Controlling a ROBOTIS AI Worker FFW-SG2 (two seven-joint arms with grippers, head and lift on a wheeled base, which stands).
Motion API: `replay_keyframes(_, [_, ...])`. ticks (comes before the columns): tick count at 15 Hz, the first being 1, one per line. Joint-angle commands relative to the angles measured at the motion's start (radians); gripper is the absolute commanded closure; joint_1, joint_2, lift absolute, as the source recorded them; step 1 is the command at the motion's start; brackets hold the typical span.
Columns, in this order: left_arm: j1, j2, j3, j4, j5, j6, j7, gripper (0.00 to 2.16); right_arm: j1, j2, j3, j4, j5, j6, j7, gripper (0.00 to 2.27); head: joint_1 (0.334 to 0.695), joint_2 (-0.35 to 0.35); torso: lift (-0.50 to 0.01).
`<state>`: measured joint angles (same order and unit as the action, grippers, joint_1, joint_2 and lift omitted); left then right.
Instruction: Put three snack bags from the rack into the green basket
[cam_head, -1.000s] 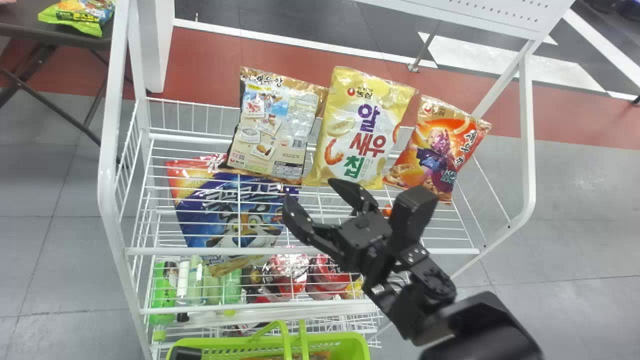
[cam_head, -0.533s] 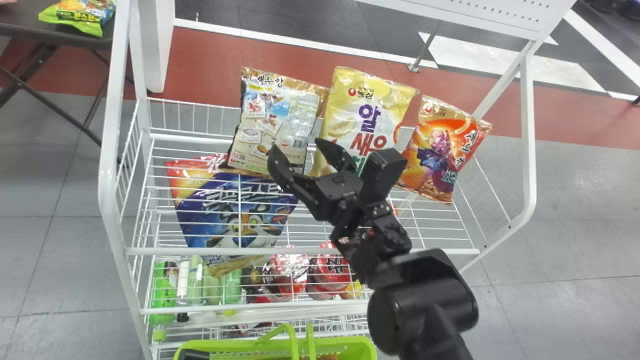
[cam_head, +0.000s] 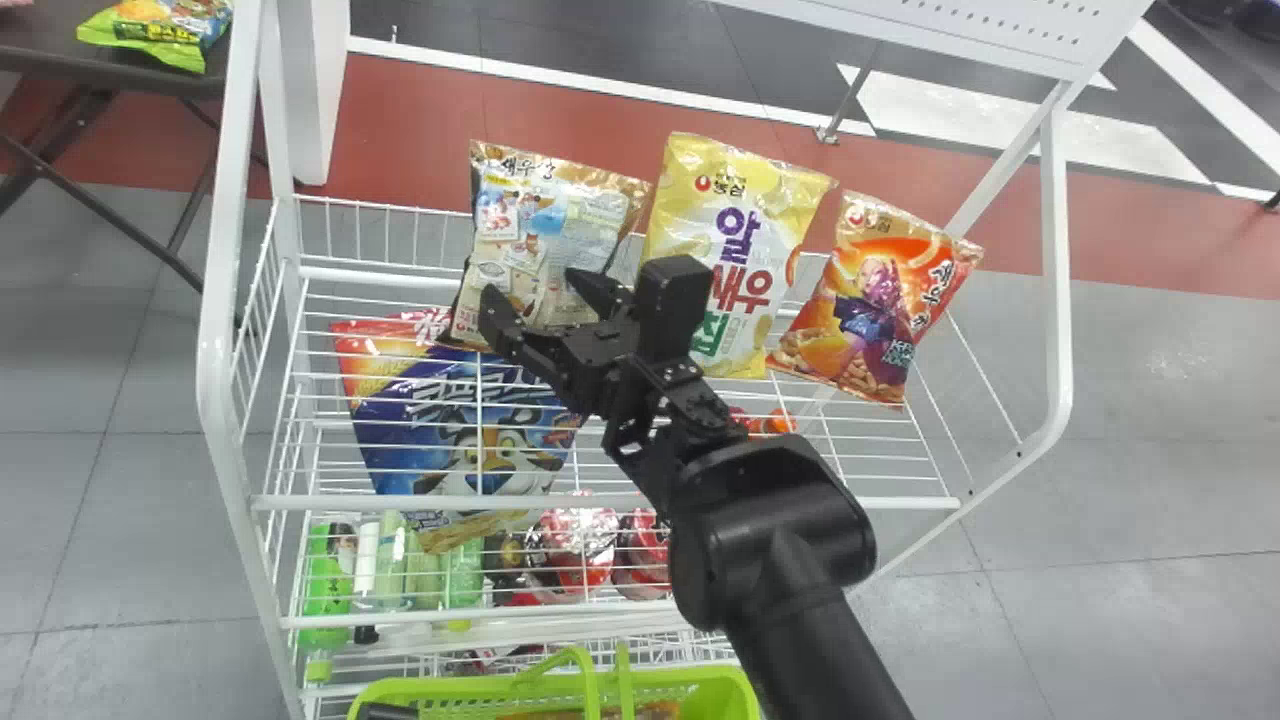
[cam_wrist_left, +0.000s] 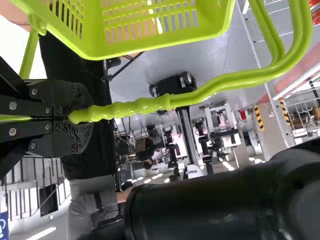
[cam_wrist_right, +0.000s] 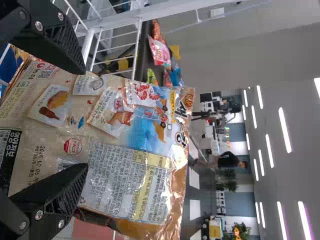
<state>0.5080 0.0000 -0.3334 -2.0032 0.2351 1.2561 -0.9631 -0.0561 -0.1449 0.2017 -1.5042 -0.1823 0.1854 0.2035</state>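
Observation:
My right gripper (cam_head: 534, 288) is open at the lower part of the beige snack bag (cam_head: 600, 215), the leftmost of three upright bags. In the right wrist view the right gripper (cam_wrist_right: 84, 119) has its fingers apart across the printed face of the beige bag (cam_wrist_right: 130, 175); whether they touch it I cannot tell. The yellow bag (cam_head: 735, 175) and the orange bag (cam_head: 870, 310) stand to its right. At the bottom edge, the left gripper (cam_head: 388, 711) is beside the green basket (cam_head: 690, 682). In the left wrist view the left gripper (cam_wrist_left: 80, 116) is shut on the basket handle (cam_wrist_left: 215, 86).
A blue bag (cam_head: 400, 430) lies in the white wire rack (cam_head: 600, 502), in front of the beige bag. Bottles (cam_head: 325, 580) and red packages (cam_head: 580, 550) are on a lower level. Rack posts (cam_head: 215, 350) rise at both sides. A dark table (cam_head: 60, 65) stands at upper left.
My right gripper has swept left and forward, from below the yellow bag to the beige bag, staying open. The beige bag has shifted slightly left at its top. The basket has moved slightly right.

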Motion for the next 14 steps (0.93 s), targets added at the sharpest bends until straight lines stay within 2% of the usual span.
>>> replay_keyframes(1, [-0.005, -0.003, 0.005, 0.012, 0.000, -0.011, 0.000, 1.49, -0.018, 0.001, 0.031, 0.001, 0.034, 0.087, 0.010, 1.77, 0.695, -0.350, 0.000])
replay_keyframes(2, [-0.008, -0.003, 0.005, 0.015, 0.000, -0.011, 0.000, 1.49, -0.005, 0.001, 0.033, -0.027, 0.038, 0.115, 0.010, 2.24, 0.695, -0.350, 0.000])
replay_keyframes(5, [-0.011, -0.003, 0.002, 0.015, 0.000, -0.011, 0.000, 1.49, 0.055, -0.007, 0.025, -0.116, 0.076, 0.115, 0.010, 2.25, 0.695, -0.350, 0.000])
replay_keyframes(8, [-0.013, -0.003, 0.002, 0.014, 0.000, -0.008, 0.000, 1.49, 0.119, -0.025, -0.002, -0.200, 0.067, 0.096, 0.010, 2.25, 0.695, -0.350, 0.000])
replay_keyframes(10, [-0.013, -0.003, 0.002, 0.014, 0.000, -0.008, 0.000, 1.49, 0.167, -0.065, -0.008, -0.274, 0.044, 0.096, 0.016, 2.25, 0.695, -0.350, 0.000])
replay_keyframes(11, [-0.013, -0.003, 0.002, 0.015, 0.000, -0.008, 0.000, 1.49, 0.197, -0.084, -0.019, -0.329, 0.032, 0.121, 0.053, 2.25, 0.695, -0.350, 0.000])
replay_keyframes(13, [-0.019, -0.003, 0.001, 0.017, 0.000, -0.002, 0.003, 1.49, 0.282, -0.098, -0.039, -0.450, 0.012, 0.124, 0.097, 2.25, 0.695, -0.350, 0.000])
replay_keyframes(14, [-0.020, -0.003, -0.001, 0.018, -0.003, 0.001, 0.004, 1.49, 0.323, -0.116, -0.045, -0.511, 0.011, 0.124, 0.102, 2.25, 0.695, -0.350, 0.000])
